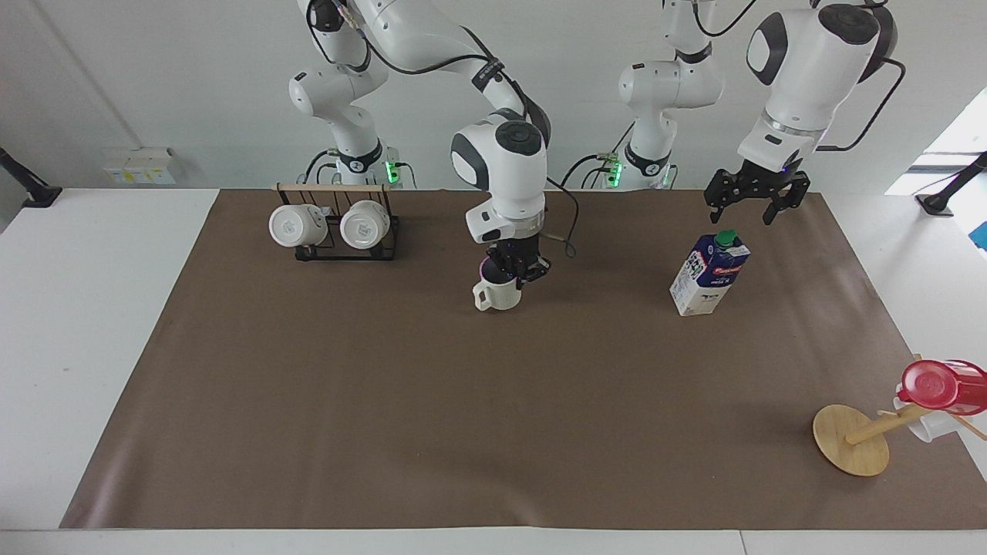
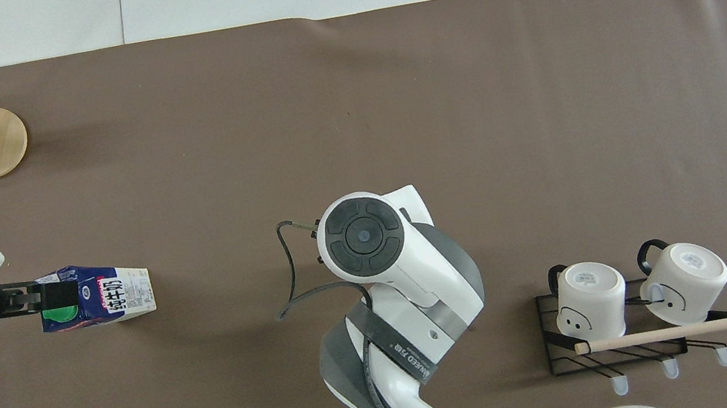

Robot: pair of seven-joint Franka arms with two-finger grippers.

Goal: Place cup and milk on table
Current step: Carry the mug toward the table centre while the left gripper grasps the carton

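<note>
The table (image 1: 540,432) with its brown paper sheet lies wide and bare through the middle, and that is where the action sits. The right arm reaches in over the centre, and its right gripper (image 1: 515,271) is pressed together on the rim of the cup (image 1: 497,294), one finger inside the dark mouth, one outside, handle pointing toward the right arm's end of the table. The cup hangs upright at the middle of the paper, very close to it; whether its base touches yet I cannot tell. In the overhead view the arm's wrist hides the cup completely. To do this well: come straight down, keep the cup level, let the base settle flat, only then release, and lift clear vertically so the inner finger does not drag the rim and tip it. Over at the left arm's end, the left gripper (image 1: 754,202) hovers spread wide just above the milk (image 1: 709,275), which stands upright on the paper, green cap up. Its descent should be centred on the carton's top, jaws straddling the narrow faces. The rack (image 1: 339,225) with two white mugs and the wooden stand (image 1: 852,440) with the red cup (image 1: 937,385) sit well apart, no obstacle.
</note>
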